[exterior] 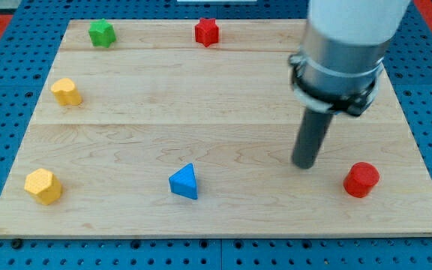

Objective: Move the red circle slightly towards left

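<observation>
My tip (304, 163) left of red circle (361, 179)

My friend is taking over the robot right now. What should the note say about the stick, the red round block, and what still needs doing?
My tip is down on the wooden board, to the view's left of the red circle and slightly above it, apart from it, not touching.
The red circle sits near the board's bottom right corner.
Done: no push shows yet.
Left: my tip is on the wrong side for a leftward push. It likely needs to go round to the circle's right side, then nudge it slightly towards the view's left.
The blue triangle lies well off to the left, probably out of the way.
</observation>
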Available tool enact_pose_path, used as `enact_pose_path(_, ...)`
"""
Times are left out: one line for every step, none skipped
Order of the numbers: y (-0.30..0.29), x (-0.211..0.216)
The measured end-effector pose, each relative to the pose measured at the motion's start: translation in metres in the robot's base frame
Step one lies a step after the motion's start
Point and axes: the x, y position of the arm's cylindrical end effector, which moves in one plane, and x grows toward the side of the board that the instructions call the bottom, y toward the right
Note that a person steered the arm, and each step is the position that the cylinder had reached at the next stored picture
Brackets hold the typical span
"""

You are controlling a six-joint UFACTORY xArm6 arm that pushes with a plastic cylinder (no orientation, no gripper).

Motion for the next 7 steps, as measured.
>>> enact_pose_path(0.071,-0.020)
enact_pose_path(0.111,-0.020)
enact_pose_path(0.192,-0.051)
enact_pose_path(0.208,-0.066)
enact_pose_path(0.208,-0.082)
enact_pose_path(0.206,-0.082)
enact_pose_path(0.172,-0.082)
